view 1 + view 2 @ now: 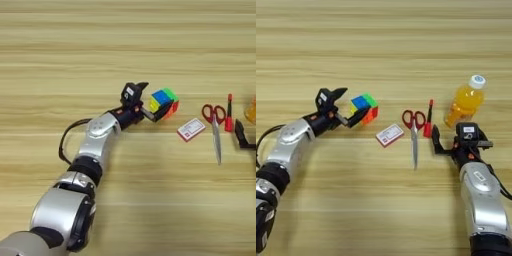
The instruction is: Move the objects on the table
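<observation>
Two arms of mine reach over the wooden worktop [386, 60]. My left gripper [348, 111] has its jaws spread wide, one finger touching the near left side of the puzzle cube [364, 108]. To the right lie the card [389, 135], the scissors [414, 131] and a red pen [428, 122]. My right gripper [453, 140], also released, hovers just near the orange drink bottle [466, 100], at the far right.

arms: silver shells | joints: black | cable: black | pincers: black
</observation>
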You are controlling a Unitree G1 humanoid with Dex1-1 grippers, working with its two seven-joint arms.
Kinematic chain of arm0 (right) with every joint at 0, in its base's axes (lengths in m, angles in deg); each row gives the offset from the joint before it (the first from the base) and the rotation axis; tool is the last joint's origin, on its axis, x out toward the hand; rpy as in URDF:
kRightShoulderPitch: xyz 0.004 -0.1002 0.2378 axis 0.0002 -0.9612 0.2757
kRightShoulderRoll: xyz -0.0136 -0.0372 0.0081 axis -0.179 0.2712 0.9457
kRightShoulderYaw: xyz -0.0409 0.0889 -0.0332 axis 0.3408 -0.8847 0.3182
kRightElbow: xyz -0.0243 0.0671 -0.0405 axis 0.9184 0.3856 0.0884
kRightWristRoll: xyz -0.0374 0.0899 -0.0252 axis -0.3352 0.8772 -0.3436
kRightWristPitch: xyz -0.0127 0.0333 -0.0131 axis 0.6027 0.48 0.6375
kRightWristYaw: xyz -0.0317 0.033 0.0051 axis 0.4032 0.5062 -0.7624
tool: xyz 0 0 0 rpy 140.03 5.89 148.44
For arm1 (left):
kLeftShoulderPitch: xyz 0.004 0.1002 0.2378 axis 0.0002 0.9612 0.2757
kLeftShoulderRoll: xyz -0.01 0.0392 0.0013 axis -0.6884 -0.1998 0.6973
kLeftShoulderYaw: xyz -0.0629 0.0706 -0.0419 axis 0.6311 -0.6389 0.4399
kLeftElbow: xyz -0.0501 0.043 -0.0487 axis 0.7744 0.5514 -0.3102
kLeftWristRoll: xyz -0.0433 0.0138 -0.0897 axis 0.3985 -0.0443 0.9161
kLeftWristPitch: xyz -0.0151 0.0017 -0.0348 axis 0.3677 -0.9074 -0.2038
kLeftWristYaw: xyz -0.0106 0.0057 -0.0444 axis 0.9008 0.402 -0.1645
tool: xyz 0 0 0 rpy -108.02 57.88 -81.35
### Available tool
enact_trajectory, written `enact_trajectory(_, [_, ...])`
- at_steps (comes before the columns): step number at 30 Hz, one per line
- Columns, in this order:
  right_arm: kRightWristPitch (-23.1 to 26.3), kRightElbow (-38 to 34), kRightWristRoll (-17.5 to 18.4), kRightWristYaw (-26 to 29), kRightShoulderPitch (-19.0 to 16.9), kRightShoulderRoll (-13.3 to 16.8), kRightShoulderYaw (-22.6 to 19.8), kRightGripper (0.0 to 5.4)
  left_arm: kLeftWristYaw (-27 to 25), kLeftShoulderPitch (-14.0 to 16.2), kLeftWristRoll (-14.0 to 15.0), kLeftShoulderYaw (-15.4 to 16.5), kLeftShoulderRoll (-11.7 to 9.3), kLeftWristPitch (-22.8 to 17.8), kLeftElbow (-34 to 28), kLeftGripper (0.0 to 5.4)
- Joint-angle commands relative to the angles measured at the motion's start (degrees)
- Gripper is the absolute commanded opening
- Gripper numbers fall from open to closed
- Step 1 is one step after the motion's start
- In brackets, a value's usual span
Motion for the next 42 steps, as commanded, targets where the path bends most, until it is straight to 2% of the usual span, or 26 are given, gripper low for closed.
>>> enact_trajectory(1, [1.0, -0.99, 0.1, 0.11, -0.32, -0.34, 0.19, 5.39, 0.94, -2.71, -1.43, 0.2, 0.13, 0.44, 3.57, 5.4])
enact_trajectory(12, [1.08, -2.06, 0.26, 0.09, -0.62, -0.8, 0.39, 5.39, 0.24, -5.41, -2.86, 0.44, 1.03, 0.3, 8.95, 5.4])
enact_trajectory(22, [1.58, -3.83, 0.44, -0.24, -1.17, -1.45, 0.51, 5.39, 1.12, -7.92, -4.6, 0.71, 1.42, -1.85, 12.85, 5.4])
enact_trajectory(42, [2.57, -6.09, 0.45, -0.19, -1.79, -2.11, 0.28, 5.39, 3.45, -9.36, -5.85, 1.93, 1.15, -3.67, 15.52, 5.4])
